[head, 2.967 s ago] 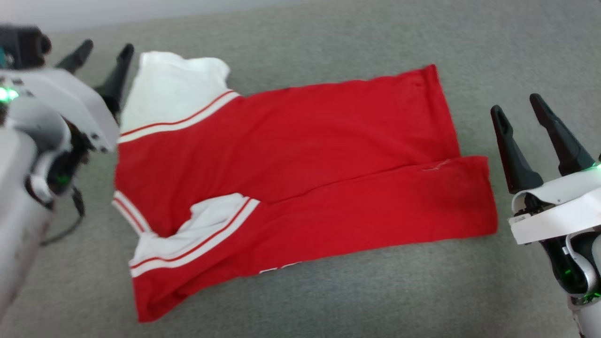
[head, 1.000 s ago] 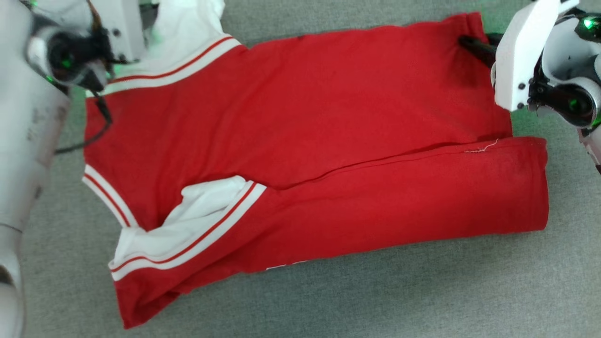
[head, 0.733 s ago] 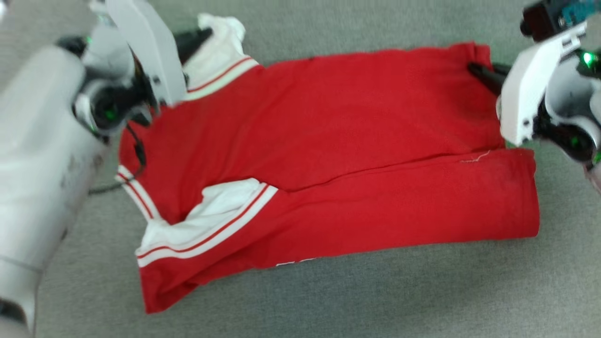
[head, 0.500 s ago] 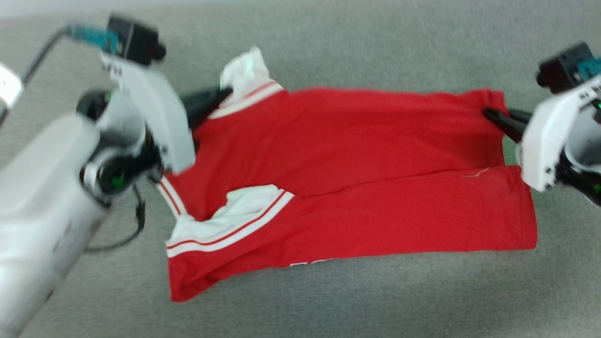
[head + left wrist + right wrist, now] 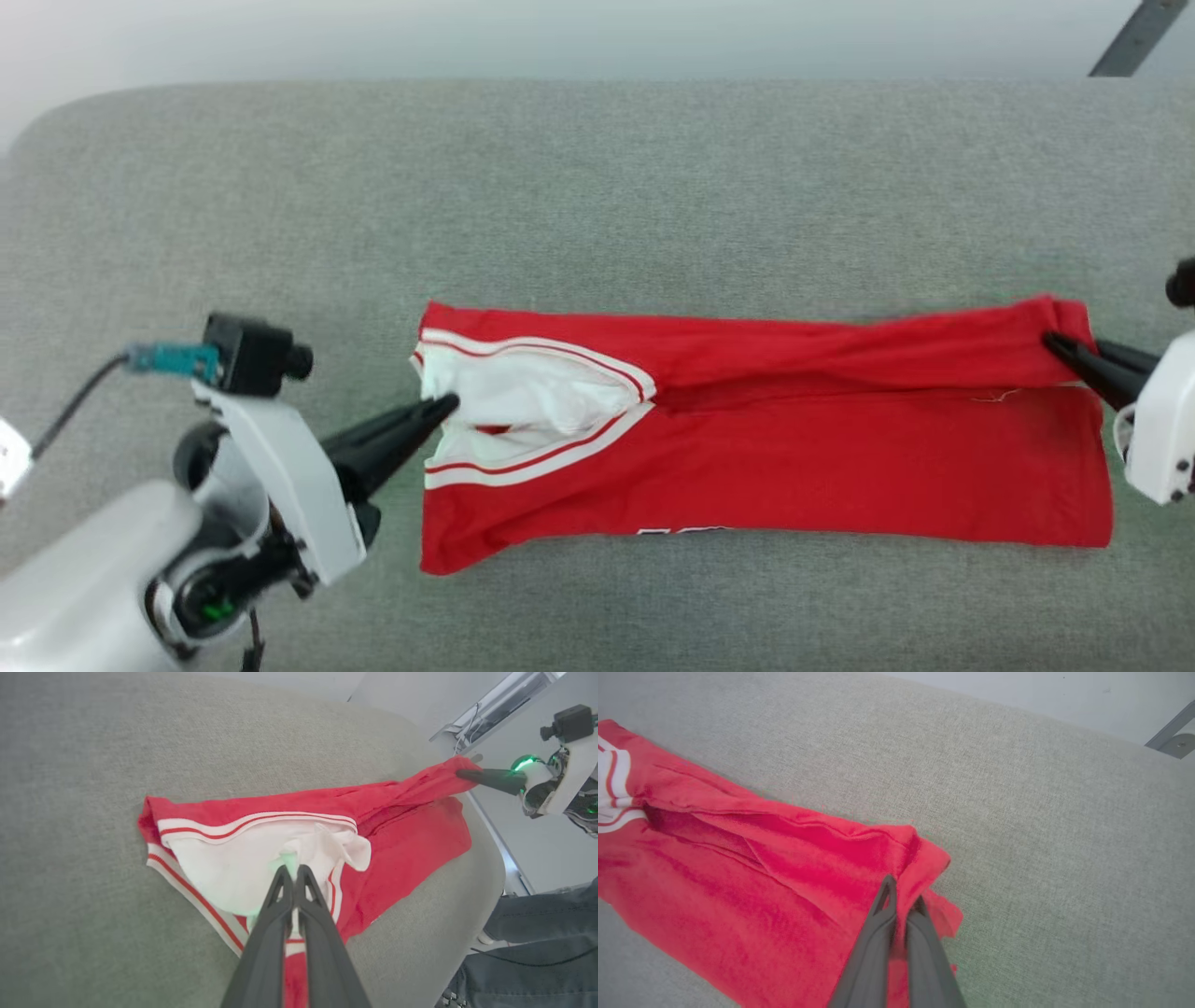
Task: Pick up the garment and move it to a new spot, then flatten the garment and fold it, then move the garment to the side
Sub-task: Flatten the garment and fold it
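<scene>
Red garment [image 5: 766,457] lies between both | left end effector [image 5: 451,402] grips sleeve | right end effector [image 5: 1049,339] grips hem

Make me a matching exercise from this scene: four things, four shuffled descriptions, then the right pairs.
Things:
1. left hand
2. right hand
3. garment
4. work surface

Descriptions:
A. shut on a red corner
B. grey, cloth-covered
C. shut on a white sleeve
D. red, held at both ends

Pairs: 1-C, 2-A, 3-D, 4-B
</scene>
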`<state>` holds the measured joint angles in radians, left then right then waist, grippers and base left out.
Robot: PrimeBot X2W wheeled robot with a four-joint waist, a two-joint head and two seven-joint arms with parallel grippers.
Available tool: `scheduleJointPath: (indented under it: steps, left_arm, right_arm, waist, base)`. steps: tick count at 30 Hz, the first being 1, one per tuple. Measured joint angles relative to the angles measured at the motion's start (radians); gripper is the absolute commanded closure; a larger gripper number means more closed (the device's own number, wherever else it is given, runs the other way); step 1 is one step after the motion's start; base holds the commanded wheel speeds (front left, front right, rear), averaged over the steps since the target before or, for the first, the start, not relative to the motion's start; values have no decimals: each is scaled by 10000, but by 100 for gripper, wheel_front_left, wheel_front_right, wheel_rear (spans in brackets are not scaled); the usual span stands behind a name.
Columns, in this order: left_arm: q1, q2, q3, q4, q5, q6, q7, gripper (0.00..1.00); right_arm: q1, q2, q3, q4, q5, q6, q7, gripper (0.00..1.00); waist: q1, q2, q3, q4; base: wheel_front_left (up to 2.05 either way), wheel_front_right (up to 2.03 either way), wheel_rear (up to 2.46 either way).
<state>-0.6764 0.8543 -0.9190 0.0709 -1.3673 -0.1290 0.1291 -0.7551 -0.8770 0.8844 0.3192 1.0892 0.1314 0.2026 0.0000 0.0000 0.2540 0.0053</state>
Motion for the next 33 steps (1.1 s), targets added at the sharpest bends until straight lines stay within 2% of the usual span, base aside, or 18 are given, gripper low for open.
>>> scheduleJointPath:
  steps: [5,15,16,17,18,19,20,21,22,26,27,33]
  left_arm:
    - [736,-46,-167,67,-244,0,-453,100]
    - [1208,-48,-639,476,-301,0,-382,100]
    - [1221,-48,-681,585,-201,0,-383,100]
    - [1221,-50,-740,685,-90,8,-383,100]
    - [1221,-58,-790,777,63,25,-389,100]
    - [1217,-98,-817,857,174,61,-468,100]
    - [1212,-163,-821,961,240,61,-523,100]
    - [1207,-236,-830,1020,272,61,-583,99]
    - [1197,-301,-832,1047,360,61,-683,99]
    - [1138,-401,-771,1072,688,136,-1133,3]
    - [1139,-420,-750,1039,798,213,-1317,0]
    - [1476,-794,-447,729,1266,966,-2801,0]
  right_arm:
    - [630,-8,-330,374,-125,0,-222,100]
    - [1229,499,-706,694,-721,0,-633,100]
    - [1272,566,-723,746,-780,0,-683,96]
    - [1306,646,-755,796,-857,0,-723,82]
    - [1321,727,-780,840,-915,0,-784,62]
    - [1333,800,-834,878,-989,0,-869,51]
    - [1335,853,-884,924,-1070,0,-965,11]
    - [1335,892,-934,968,-1120,0,-1037,0]
    - [1337,932,-978,999,-1179,0,-1112,0]
    - [1462,995,-1283,892,-976,0,-1235,0]
    - [1555,974,-1360,821,-886,0,-1233,0]
    - [2210,433,-1885,656,-238,0,-660,0]
  waist:
    - [0,0,72,115]
    - [0,1,288,94]
    - [0,0,295,93]
    - [0,1,300,89]
    - [0,1,300,83]
    - [0,1,297,75]
    - [0,1,288,69]
    - [0,1,276,62]
    - [0,1,261,56]
    - [0,1,149,40]
    - [0,1,114,42]
    - [0,0,-36,188]
  base:
    - [0,0,0]
    - [0,0,0]
    - [0,0,0]
    - [0,0,0]
    - [0,0,0]
    - [0,0,0]
    - [0,0,0]
    - [0,0,0]
    - [0,0,0]
    - [0,0,0]
    - [0,0,0]
    - [0,0,0]
